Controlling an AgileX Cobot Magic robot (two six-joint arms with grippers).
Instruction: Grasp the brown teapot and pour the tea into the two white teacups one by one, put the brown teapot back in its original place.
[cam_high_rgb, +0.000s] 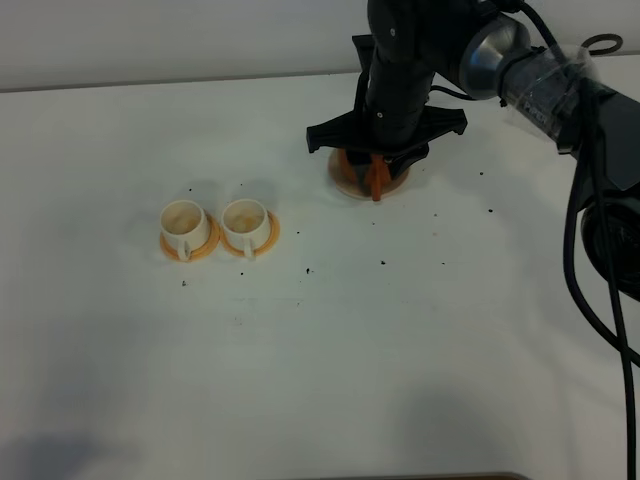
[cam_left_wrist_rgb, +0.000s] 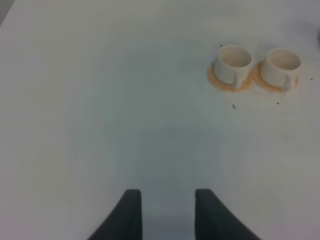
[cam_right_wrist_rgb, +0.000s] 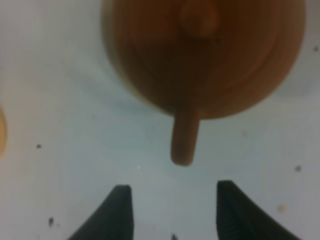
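The brown teapot (cam_right_wrist_rgb: 200, 55) fills the right wrist view, its lid knob (cam_right_wrist_rgb: 200, 17) up and its stubby handle (cam_right_wrist_rgb: 184, 137) pointing at the gap between my fingers. My right gripper (cam_right_wrist_rgb: 172, 200) is open just short of the handle tip, holding nothing. In the exterior high view the gripper (cam_high_rgb: 380, 160) hangs over the teapot (cam_high_rgb: 376, 183), hiding most of it. The pot rests on the pale coaster (cam_high_rgb: 343, 181), the original place. The two white teacups (cam_high_rgb: 185, 222) (cam_high_rgb: 245, 218) stand side by side on orange saucers (cam_high_rgb: 205, 248). My left gripper (cam_left_wrist_rgb: 169, 210) is open over bare table, with both cups (cam_left_wrist_rgb: 235, 62) (cam_left_wrist_rgb: 281, 65) ahead.
Small dark specks (cam_high_rgb: 384, 263) are scattered over the white table (cam_high_rgb: 400, 350). The right arm's black cables (cam_high_rgb: 580, 250) hang along the right edge. A pale wall runs behind the table's far edge.
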